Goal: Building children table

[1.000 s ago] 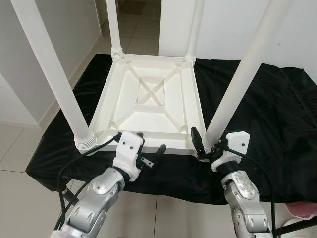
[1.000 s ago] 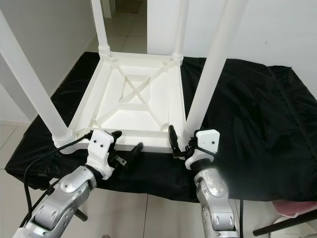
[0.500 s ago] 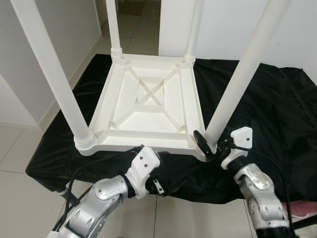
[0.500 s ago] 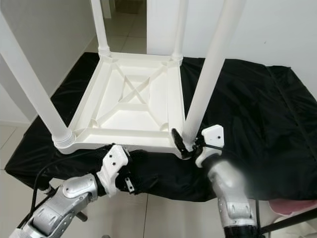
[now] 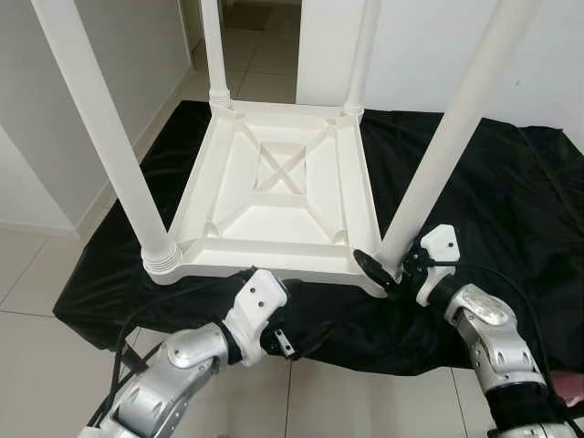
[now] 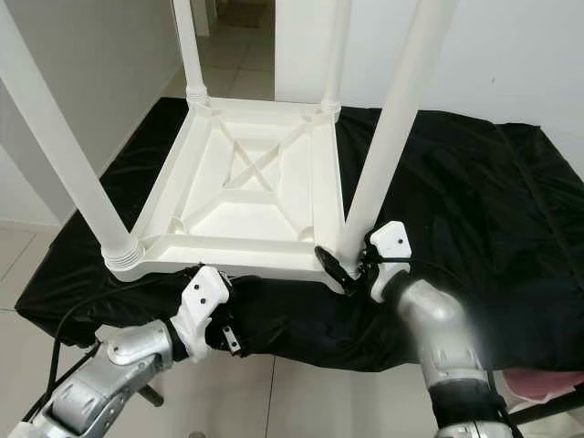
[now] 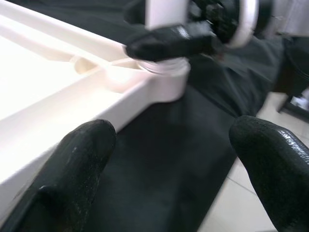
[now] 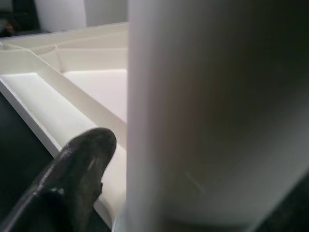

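A white children's table [image 5: 274,258] lies upside down on a black cloth [image 5: 493,201], its legs pointing up. My right gripper [image 5: 388,274] is at the base of the near right leg [image 5: 438,155]. One black finger [image 5: 372,269] lies across the leg just above its collar, the other is hidden behind it, and the gripper is open around the leg. My left gripper [image 7: 178,159] hangs open a little below and in front of the table's near rim, at the cloth's front edge [image 5: 274,321], holding nothing. Its fingertips [image 7: 77,159] point towards the near right corner.
The near left leg [image 5: 109,146] rises steeply beside my left arm. Two far legs [image 5: 215,46] stand at the back corners. The black cloth spreads wide to the right of the table. Pale floor tiles [image 5: 36,283] lie to the left, and white walls stand left and behind.
My left gripper has moved back from the table's near rim to the cloth's front edge. My right gripper has turned, still open, at the base of the near right leg.
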Available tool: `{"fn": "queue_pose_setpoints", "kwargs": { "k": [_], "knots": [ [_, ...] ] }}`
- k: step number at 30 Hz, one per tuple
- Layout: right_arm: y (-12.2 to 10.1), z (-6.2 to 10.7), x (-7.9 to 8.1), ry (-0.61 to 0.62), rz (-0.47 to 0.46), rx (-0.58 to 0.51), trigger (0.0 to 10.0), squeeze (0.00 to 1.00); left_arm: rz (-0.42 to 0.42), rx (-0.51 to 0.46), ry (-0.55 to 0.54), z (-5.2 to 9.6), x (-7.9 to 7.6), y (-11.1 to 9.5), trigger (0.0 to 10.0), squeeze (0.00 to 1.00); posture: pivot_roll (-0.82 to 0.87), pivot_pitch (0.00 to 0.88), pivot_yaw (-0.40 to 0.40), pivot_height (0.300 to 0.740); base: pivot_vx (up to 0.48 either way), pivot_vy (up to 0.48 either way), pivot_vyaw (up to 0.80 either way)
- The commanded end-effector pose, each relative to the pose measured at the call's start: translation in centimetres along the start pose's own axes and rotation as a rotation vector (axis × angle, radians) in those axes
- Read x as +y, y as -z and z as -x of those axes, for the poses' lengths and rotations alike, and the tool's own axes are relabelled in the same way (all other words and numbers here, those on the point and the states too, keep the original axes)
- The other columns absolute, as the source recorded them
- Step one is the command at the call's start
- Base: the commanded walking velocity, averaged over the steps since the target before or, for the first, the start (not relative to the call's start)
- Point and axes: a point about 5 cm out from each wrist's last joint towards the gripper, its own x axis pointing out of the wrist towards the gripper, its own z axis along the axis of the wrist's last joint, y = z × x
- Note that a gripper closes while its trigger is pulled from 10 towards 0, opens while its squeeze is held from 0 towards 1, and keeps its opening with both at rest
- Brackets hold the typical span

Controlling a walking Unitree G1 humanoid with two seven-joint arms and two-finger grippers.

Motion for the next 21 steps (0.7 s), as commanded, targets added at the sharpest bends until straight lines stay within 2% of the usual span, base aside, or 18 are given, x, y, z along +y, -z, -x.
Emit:
{"fn": "queue_pose_setpoints", "kwargs": {
  "k": [1,2,3,4,5,6,12,13,14,15,16,17,21],
  "knots": [
    [0.01,-0.36,-0.11,-0.022,0.023,0.007,4.5,0.0,0.0,0.03,-0.007,0.14,0.31,0.45,10.0,0.0,-0.04,0.055,0.014,0.74,0.0,0.0,0.0],
    [0.01,-0.36,-0.11,-0.022,0.023,0.007,4.5,0.0,0.0,0.03,-0.007,0.14,0.31,0.45,10.0,0.0,-0.04,0.055,0.014,0.74,0.0,0.0,0.0],
    [0.02,-0.48,-0.21,-0.025,0.026,0.007,3.9,0.0,-0.001,0.03,-0.008,0.15,0.38,0.43,10.0,0.0,-0.04,0.055,0.014,0.74,0.0,0.0,0.0],
    [0.08,-0.56,-0.33,-0.031,0.024,0.007,1.8,0.0,0.001,0.03,-0.011,0.16,0.43,0.39,10.0,0.0,-0.03,0.058,0.01,0.74,0.0,0.0,0.0],
    [0.15,-0.68,-0.38,-0.039,0.025,0.008,0.7,0.0,0.001,0.027,-0.018,0.18,0.51,0.33,10.0,0.0,-0.03,0.058,0.01,0.74,0.0,0.0,0.0],
    [0.19,-0.74,-0.39,-0.044,0.025,0.009,0.0,0.0,0.002,0.025,-0.022,0.19,0.56,0.29,10.0,0.0,-0.03,0.058,0.01,0.74,0.0,0.0,0.0],
    [0.45,-0.75,-0.37,-0.058,0.02,0.01,0.0,0.0,0.002,0.025,-0.031,0.23,0.45,0.37,10.0,0.0,-0.03,0.055,0.003,0.74,0.0,0.0,0.0],
    [0.56,-0.71,-0.34,-0.054,0.009,0.013,3.4,0.0,0.002,0.025,-0.032,0.21,0.42,0.36,10.0,0.0,-0.03,0.058,0.001,0.74,0.0,0.0,0.0],
    [0.56,-0.71,-0.34,-0.054,0.009,0.013,3.4,0.0,0.002,0.025,-0.032,0.21,0.42,0.36,10.0,0.0,-0.03,0.058,0.001,0.74,0.0,0.0,0.0],
    [0.63,-0.65,-0.29,-0.049,0.002,0.014,4.9,0.0,0.002,0.024,-0.034,0.22,0.43,0.36,10.0,0.0,-0.03,0.059,0.002,0.74,0.0,0.0,0.0],
    [0.63,-0.65,-0.29,-0.049,0.002,0.014,4.9,0.0,0.002,0.024,-0.034,0.22,0.43,0.36,10.0,0.0,-0.03,0.059,0.002,0.74,0.0,0.0,0.0],
    [0.66,-0.63,-0.25,-0.033,-0.009,0.016,10.0,0.0,0.003,0.024,-0.036,0.23,0.5,0.36,10.0,0.0,-0.03,0.059,0.002,0.74,0.0,0.0,0.0],
    [0.61,-0.61,-0.11,-0.001,-0.033,0.016,10.0,0.0,0.003,0.023,-0.039,0.23,0.59,0.36,10.0,0.0,-0.03,0.063,0.0,0.74,0.0,0.0,0.0]
  ]
}}
